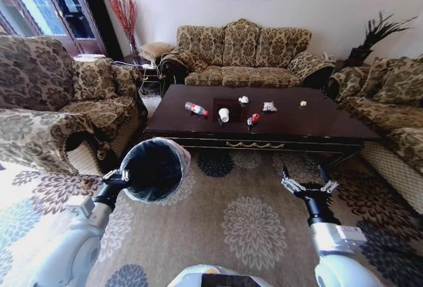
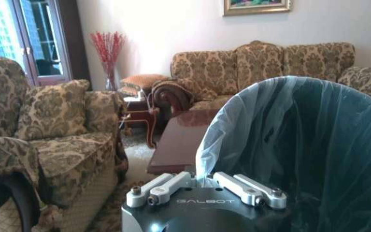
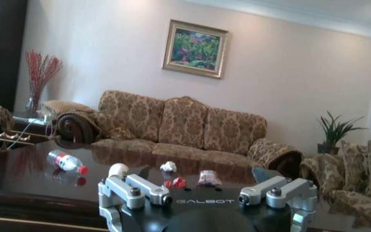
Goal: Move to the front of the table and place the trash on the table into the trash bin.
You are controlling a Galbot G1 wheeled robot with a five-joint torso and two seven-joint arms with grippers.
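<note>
left gripper [image 1: 119, 176]: fingers pinching trash bin [image 1: 153, 169] rim, near left | right gripper [image 1: 309, 184]: fingers spread, empty | bottle [image 1: 195, 108], cup [image 1: 224, 114] on tabletop [image 1: 317, 122], far

White rounded arm shells end in black wrists; each claw [image 1: 306, 180] has silver screw-studded fingers and a "GALBOT"-marked black base.

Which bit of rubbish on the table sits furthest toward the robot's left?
The clear plastic bottle with the red label, lying on its side. The paper cup, wads and wrapper all lie further right on the table.
</note>
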